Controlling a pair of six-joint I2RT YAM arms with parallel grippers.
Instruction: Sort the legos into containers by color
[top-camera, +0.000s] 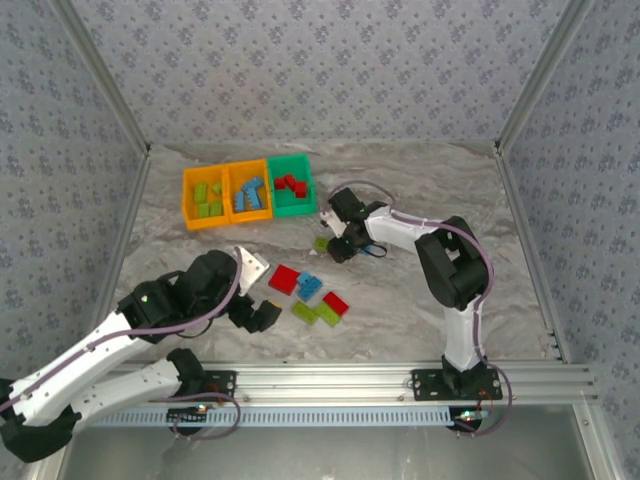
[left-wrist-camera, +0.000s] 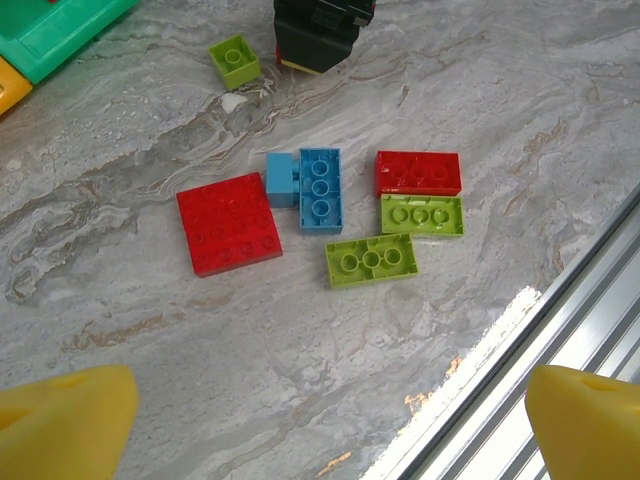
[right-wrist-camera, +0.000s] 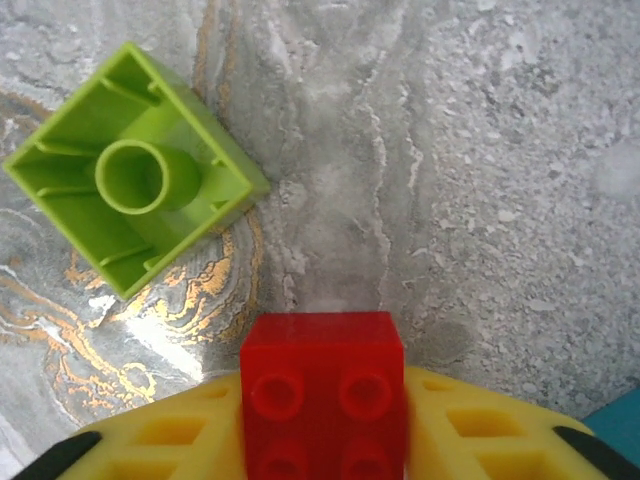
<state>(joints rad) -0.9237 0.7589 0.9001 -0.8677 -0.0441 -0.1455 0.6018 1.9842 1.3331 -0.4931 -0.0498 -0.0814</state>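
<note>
Clamped between my right fingers was a small red brick, studs up, touching both yellow pads at the bottom middle of the right wrist view. At the upper left lay a lime brick, hollow side up on the marbled table, apart from the red one.

Seen from above, my right gripper sat near the middle of the frame, just below and right of the bins, with that lime brick just to its left.

My left gripper stood wide open and held nothing; its yellow fingertips showed in the two lower corners of the left wrist view. Above them, mid-frame, lay the loose pile: a red plate on the left, a blue brick just right of it with a small blue piece against its side, and a long red brick further right. Two lime three-stud bricks, one just below the long red brick and the other lower left of that, completed it.

The bins sat joined in a row at the upper left of the top view. The left orange bin held lime bricks, the middle orange bin held blue ones, and the green bin held red ones.
</note>
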